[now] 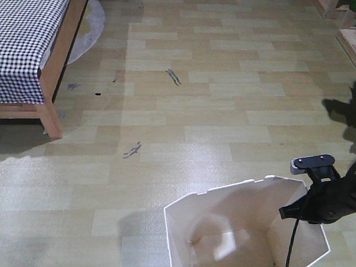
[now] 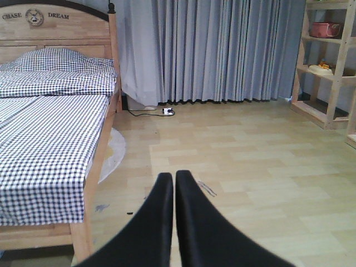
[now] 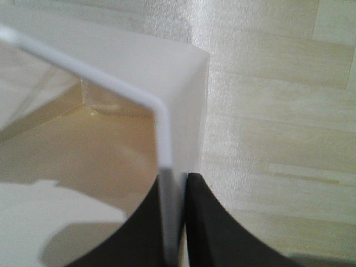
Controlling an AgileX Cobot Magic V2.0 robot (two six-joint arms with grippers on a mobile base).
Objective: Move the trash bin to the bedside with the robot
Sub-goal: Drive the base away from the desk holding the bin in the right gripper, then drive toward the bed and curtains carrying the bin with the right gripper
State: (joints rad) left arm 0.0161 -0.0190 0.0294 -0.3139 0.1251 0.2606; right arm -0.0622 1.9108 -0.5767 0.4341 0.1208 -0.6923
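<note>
The right gripper (image 3: 179,179) is closed down to the thickness of the thin white wall of the trash bin (image 1: 177,242) — one finger inside, one outside, pinched just below a corner of the rim, at about 3 o'clock on the bin as seen by the front camera. The left gripper (image 2: 173,176) is pressed fully together with nothing in it. The bin is seen upright on the wooden floor at about 5 o'clock in the front view, well apart from the bed frame (image 1: 60,66) and its gingham bedding (image 1: 21,33) at about 10 o'clock, so most of the carry is judged to be left. Since the wall is thin and held at one side only, flexing and swinging are to be expected. The pinch should be kept firm and the base driven slowly, so that the rim is not pulled from between the fingers. A black cable (image 1: 290,249) hangs across the bin's mouth and should be kept from snagging. The path toward 10 o'clock is best ended beside the frame — near the round mat (image 1: 91,19), not against the bedding.
</note>
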